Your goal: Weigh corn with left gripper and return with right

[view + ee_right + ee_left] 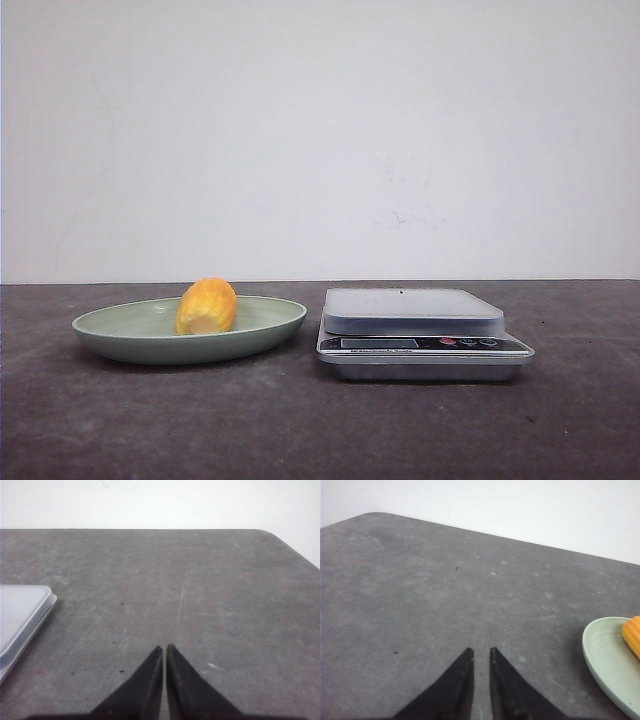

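Note:
The corn (206,306) is a stubby yellow-orange cob lying in a pale green plate (120,325) at the left of the table. Its edge also shows in the left wrist view (632,635), on the plate (605,655). My left gripper (480,651) hangs over bare table, well apart from the plate, its black fingers nearly together with a narrow gap and nothing between them. My right gripper (164,647) is shut and empty over bare table beside the scale (20,615). Neither gripper shows in the front view.
A silver digital kitchen scale (420,325) with a flat top tray stands right of the plate, close to it. The dark grey table ends at a white wall behind. A rounded table corner shows in each wrist view.

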Robot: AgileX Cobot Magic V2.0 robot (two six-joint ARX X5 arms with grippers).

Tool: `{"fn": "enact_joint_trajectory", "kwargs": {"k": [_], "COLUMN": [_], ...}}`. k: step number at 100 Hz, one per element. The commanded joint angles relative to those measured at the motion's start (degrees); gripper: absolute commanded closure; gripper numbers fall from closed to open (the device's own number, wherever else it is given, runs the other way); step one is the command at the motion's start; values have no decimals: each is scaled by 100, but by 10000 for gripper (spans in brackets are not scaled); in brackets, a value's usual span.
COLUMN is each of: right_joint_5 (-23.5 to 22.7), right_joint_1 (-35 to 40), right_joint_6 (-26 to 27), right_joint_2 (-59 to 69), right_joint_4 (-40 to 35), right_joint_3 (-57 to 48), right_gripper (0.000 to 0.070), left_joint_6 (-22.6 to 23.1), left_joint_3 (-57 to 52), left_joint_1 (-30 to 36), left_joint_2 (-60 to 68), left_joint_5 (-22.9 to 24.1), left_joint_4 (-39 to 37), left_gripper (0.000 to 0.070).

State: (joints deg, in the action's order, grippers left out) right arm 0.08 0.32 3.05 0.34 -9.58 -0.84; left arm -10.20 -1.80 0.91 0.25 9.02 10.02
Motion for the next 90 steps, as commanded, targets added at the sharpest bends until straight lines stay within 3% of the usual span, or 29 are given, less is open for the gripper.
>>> {"fn": "enact_joint_trajectory", "kwargs": {"k": [1, 90], "right_joint_5": [-2, 144], "right_joint_1": [9, -9], "right_joint_6": [61, -4], "right_joint_2": [-11, -11], "right_joint_4": [59, 66], "right_joint_3": [24, 24], "right_gripper": [694, 694], "left_joint_6": [39, 33], "left_joint_3": [101, 101], "left_joint_1": [-9, -9], "left_joint_2": [-7, -7], "left_joint_5": [-7, 7], "left_joint_4": [26, 22], "left_gripper": [681, 681]}}
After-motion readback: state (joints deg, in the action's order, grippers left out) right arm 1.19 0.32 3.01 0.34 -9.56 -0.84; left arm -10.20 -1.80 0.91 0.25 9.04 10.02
